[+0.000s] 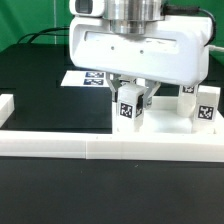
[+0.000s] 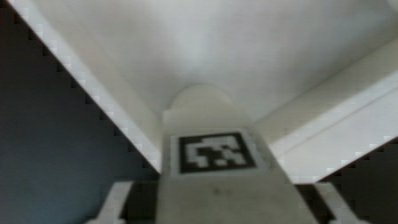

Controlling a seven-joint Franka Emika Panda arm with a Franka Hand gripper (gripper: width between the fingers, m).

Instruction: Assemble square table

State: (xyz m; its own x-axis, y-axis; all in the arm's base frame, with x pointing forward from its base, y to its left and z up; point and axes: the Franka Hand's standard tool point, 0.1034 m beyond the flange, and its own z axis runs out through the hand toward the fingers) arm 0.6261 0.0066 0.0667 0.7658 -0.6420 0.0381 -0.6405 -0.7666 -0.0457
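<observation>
My gripper [image 1: 131, 100] hangs straight down over a white leg block [image 1: 127, 108] with a black-and-white tag. The block stands upright between the jaws, on or against the white square slab [image 1: 170, 124]. In the wrist view the tagged leg [image 2: 217, 150] fills the middle and the slab [image 2: 178, 50] lies beyond it. The fingers [image 2: 121, 205] flank the leg on each side, and the gripper [image 2: 214, 208] is closed on it. Two more tagged leg blocks [image 1: 207, 105] stand at the exterior view's right.
The long low white border wall [image 1: 110, 150] runs across the front, with a short piece [image 1: 5, 105] at the exterior view's left. The marker board [image 1: 85, 76] lies on the black table behind the gripper.
</observation>
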